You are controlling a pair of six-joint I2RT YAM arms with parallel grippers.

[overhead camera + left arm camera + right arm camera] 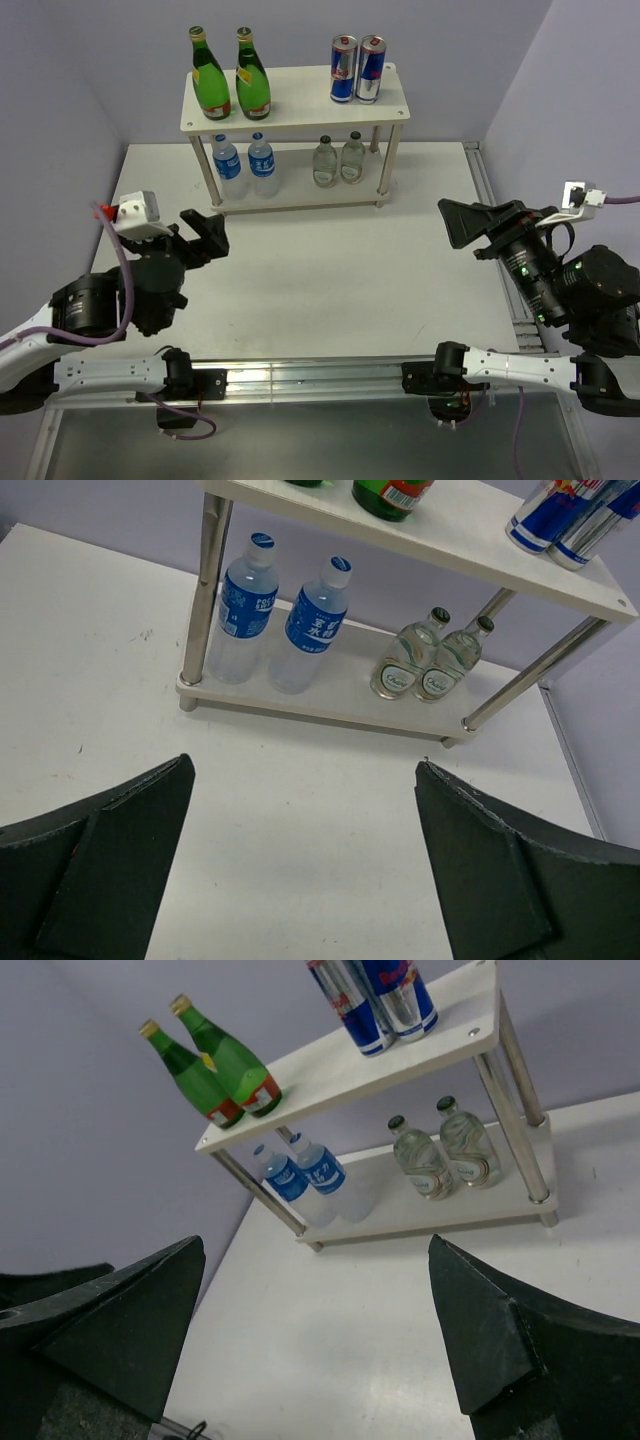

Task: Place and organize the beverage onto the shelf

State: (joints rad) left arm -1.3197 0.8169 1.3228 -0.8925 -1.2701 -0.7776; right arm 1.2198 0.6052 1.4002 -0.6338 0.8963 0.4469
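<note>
The shelf (300, 100) at the far side of the bench (350, 270) carried two green bottles (211, 82) and two cans (344, 72) on top, two blue-labelled bottles (229, 166) and two pale bottles (324, 164) below, while the left tool (208, 235) and right tool (455, 222) gaped wide, empty

white arm links (100, 372), black motor joints (85, 305), matte black wedge pincer fingers (100, 870), white wrist cameras (135, 212), lilac cables (123, 268)

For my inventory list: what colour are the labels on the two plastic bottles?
The labels are blue with white print; the left wrist view shows them best.
</note>
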